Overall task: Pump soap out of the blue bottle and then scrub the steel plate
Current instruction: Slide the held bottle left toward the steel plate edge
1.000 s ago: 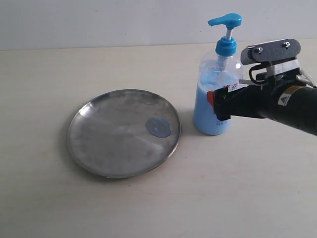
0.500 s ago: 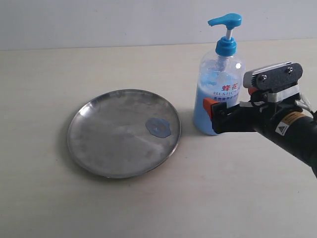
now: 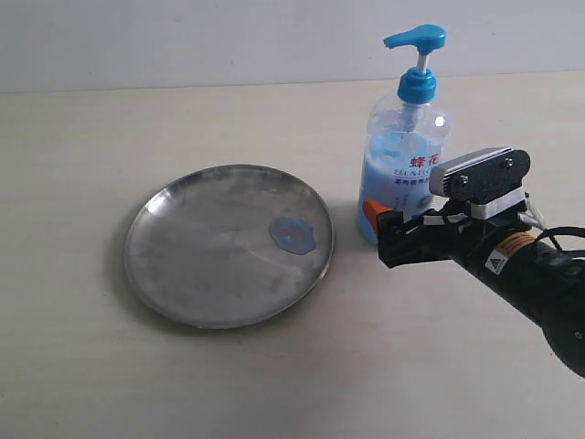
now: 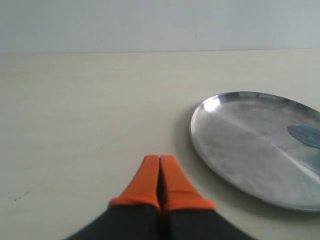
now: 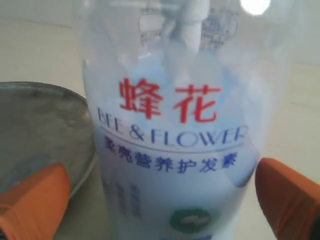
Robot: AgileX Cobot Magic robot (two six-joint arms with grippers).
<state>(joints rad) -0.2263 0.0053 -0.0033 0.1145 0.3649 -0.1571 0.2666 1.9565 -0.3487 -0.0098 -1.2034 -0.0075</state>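
Note:
The blue bottle [image 3: 402, 169] stands upright on the table, just right of the steel plate [image 3: 183, 274]. A small blob of pale blue soap [image 3: 292, 235] lies on the plate near its right rim. My right gripper [image 3: 382, 229] is low in front of the bottle's base and open. In the right wrist view the bottle [image 5: 175, 125] fills the space between the gripper's [image 5: 160, 200] two orange fingertips [image 5: 30, 200], with a gap on the plate's side. My left gripper [image 4: 160, 167] is shut and empty over bare table beside the plate [image 4: 240, 145]. It is out of the exterior view.
The pale table [image 3: 274, 384] ends at a light wall [image 3: 183, 37] behind the bottle. The plate's rim [image 5: 40, 95] also shows beside the bottle in the right wrist view.
My right gripper has dropped from the bottle's middle to near its base and shifted left and toward the front. The bottle, plate and soap have not moved.

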